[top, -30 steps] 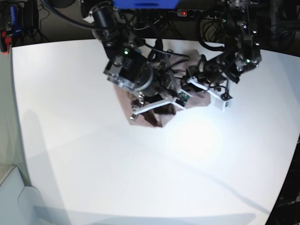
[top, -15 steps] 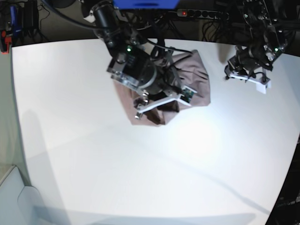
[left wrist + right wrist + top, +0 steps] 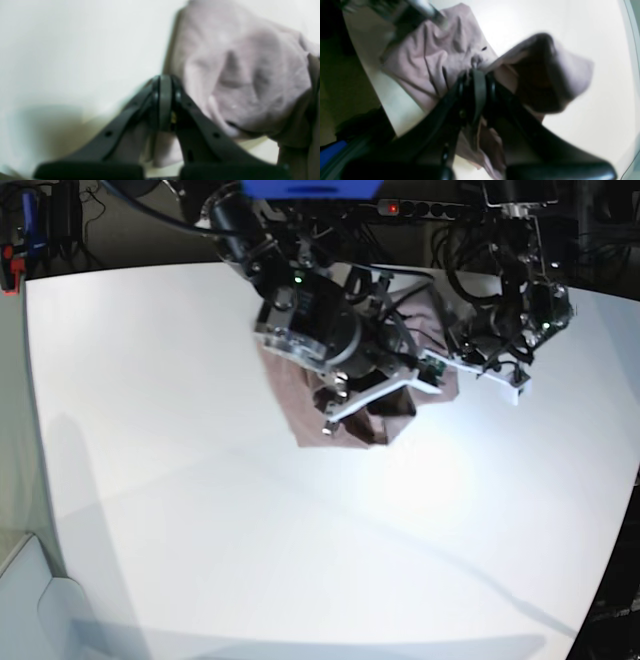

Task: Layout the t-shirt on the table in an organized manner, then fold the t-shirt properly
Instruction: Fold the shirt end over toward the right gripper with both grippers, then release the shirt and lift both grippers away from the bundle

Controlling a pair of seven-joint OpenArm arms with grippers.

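We find the t-shirt point(image 3: 345, 405) bunched in a crumpled heap toward the far side of the tabletop point(image 3: 200, 530), roughly in the middle of its width, not yet spread out at all. Our right gripper point(image 3: 473, 75) has its jaws pinched tight on a fold of the mauve cloth, and in the right wrist view a loose flap billows beside them. Our left gripper point(image 3: 165, 100) has its jaws pressed fully together at the edge of the heap; that view is blurred, and we cannot tell whether any fabric is caught between them or whether they simply close beside it.

We judge the cloth light, soft and limp: it will sag, wrinkle and drag rather than keep any shape, and a pinch on a mid-panel fold only lifts a clump. Better holds, in our view, are the seamed edges, meaning the shoulders, the hem corners or the collar, one in each gripper and well apart, so the shirt hangs flat and can be laid down smooth. The glossy tabletop should let it slide easily

No containers are in view, so there is nothing held in any
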